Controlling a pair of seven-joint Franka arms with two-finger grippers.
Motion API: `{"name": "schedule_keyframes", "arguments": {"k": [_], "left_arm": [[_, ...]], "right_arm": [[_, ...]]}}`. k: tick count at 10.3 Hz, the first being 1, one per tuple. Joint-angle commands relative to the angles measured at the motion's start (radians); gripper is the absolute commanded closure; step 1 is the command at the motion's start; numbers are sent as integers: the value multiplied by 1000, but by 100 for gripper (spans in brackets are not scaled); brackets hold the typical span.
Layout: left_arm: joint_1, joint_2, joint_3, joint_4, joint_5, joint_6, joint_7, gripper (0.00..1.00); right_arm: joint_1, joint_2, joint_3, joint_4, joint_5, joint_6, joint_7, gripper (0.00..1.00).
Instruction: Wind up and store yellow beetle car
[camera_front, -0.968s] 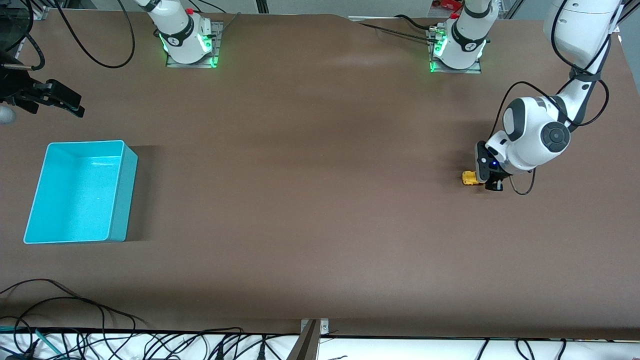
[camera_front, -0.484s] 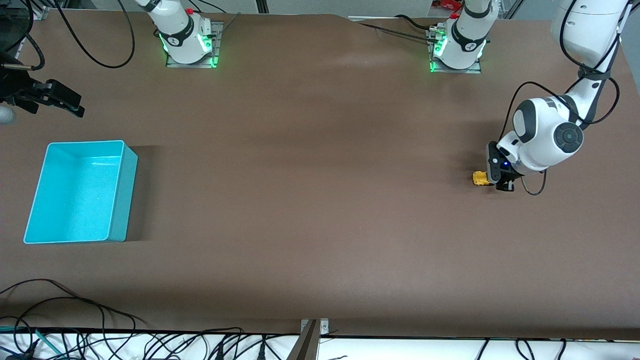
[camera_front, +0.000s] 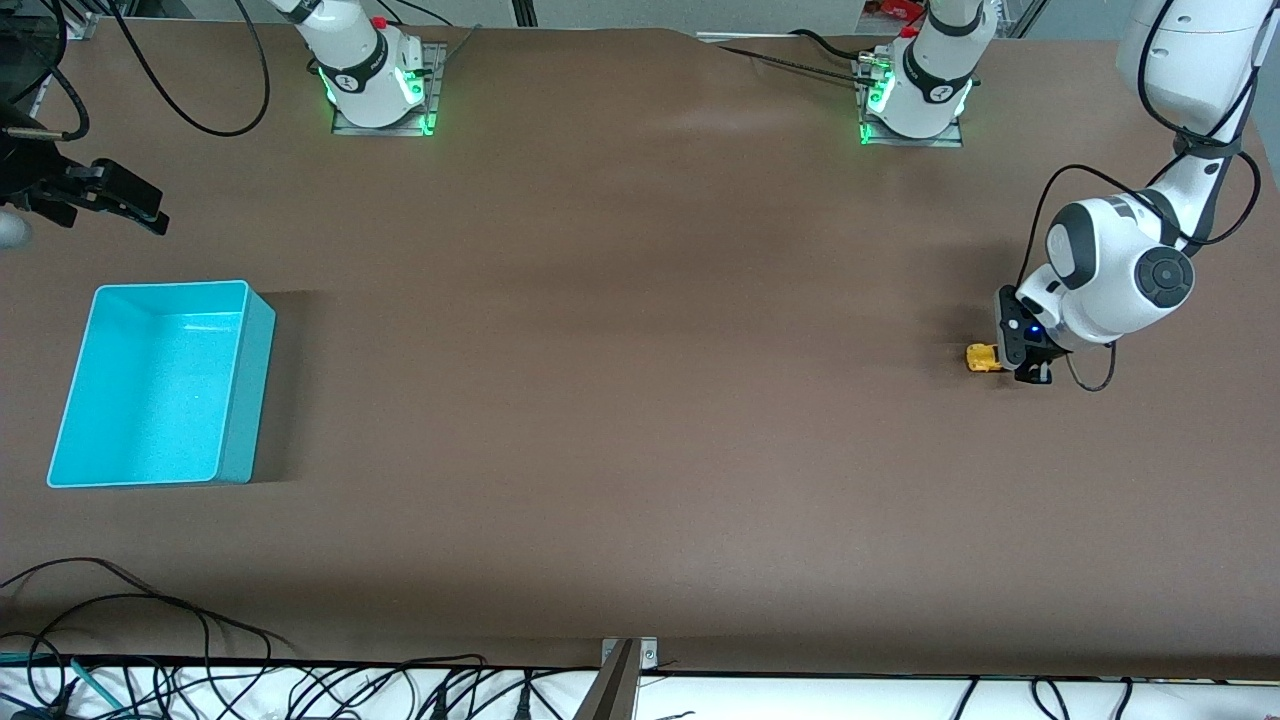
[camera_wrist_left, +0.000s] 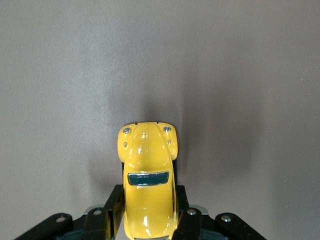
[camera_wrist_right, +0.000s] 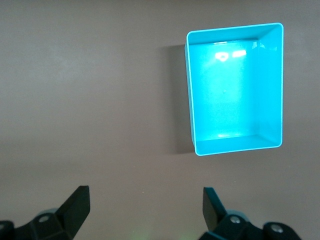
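My left gripper (camera_front: 1012, 366) is clamped on the yellow beetle car (camera_wrist_left: 147, 177), its nose poking out past my fingers (camera_wrist_left: 114, 210), low at the table (camera_front: 640, 400). My right gripper (camera_wrist_right: 145, 207) waits spread wide above the table, turquoise bin (camera_wrist_right: 272, 85) just ahead.

One yellow beetle car (camera_front: 982, 358) and one turquoise bin (camera_front: 160, 385) sit on the single brown table (camera_front: 620, 400) — two loose things in all. Two arms reach over it, each with one end effector — the left end effector (camera_front: 1020, 362) and the right end effector (camera_front: 120, 205).
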Motion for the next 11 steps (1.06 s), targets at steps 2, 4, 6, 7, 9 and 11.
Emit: {"name": "schedule_keyframes", "arguments": {"k": [2,4,6,7,9,11], "left_arm": [[6,88,5,47,-23,23,28,100],[4,79,5,84,-25,15,23,1],[1,62,4,108,-26,-43,17,0],[0,59,4,121,-26,-63,17,0],[-3,59,4,121,-26,-63,17,0],[-5,59,4,121,-26,-65,17,0]], "right_arm": [[1,0,1,11,8,-4,13,0],[1,0,1,11,8,-4,13,0],[1,2,1,11,6,-4,13,0],[1,2,1,9,6,-1,13,0],[1,2,1,9,6,-1,13,0],[1,2,1,9,6,-1,13,0]]}}
